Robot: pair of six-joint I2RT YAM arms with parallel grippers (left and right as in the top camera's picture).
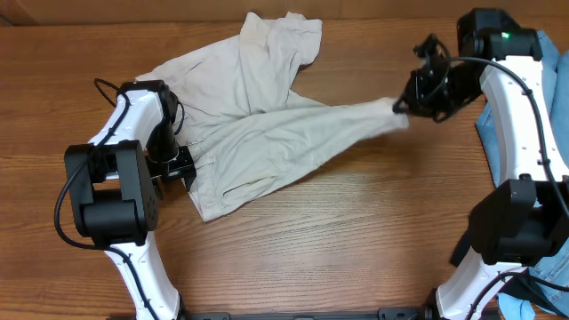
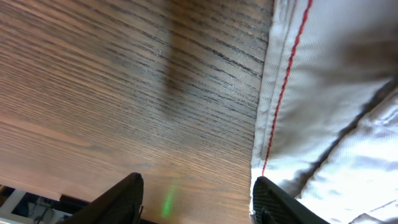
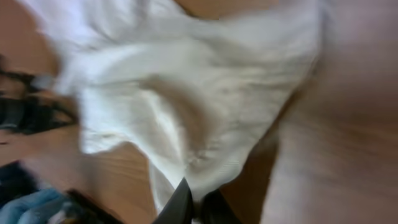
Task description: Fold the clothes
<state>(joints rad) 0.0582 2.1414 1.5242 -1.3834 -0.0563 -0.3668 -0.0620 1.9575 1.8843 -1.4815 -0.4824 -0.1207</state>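
Note:
The cream trousers (image 1: 258, 116) lie spread across the middle of the wooden table, one leg bunched at the back, the other stretched to the right. My right gripper (image 1: 404, 105) is shut on that leg's end and holds it lifted; the cloth (image 3: 186, 106) hangs from the fingertips (image 3: 198, 205) in the right wrist view. My left gripper (image 1: 182, 164) is open at the waistband on the left. In the left wrist view its fingers (image 2: 196, 190) straddle bare wood beside the trousers' edge with red stitching (image 2: 283, 87).
A light blue denim garment (image 1: 498, 124) lies at the table's right edge behind the right arm. The left arm's base (image 1: 197, 316) stands at the left and the right arm's base (image 1: 511, 222) at the right. Wooden tabletop (image 1: 338, 231) fills the front.

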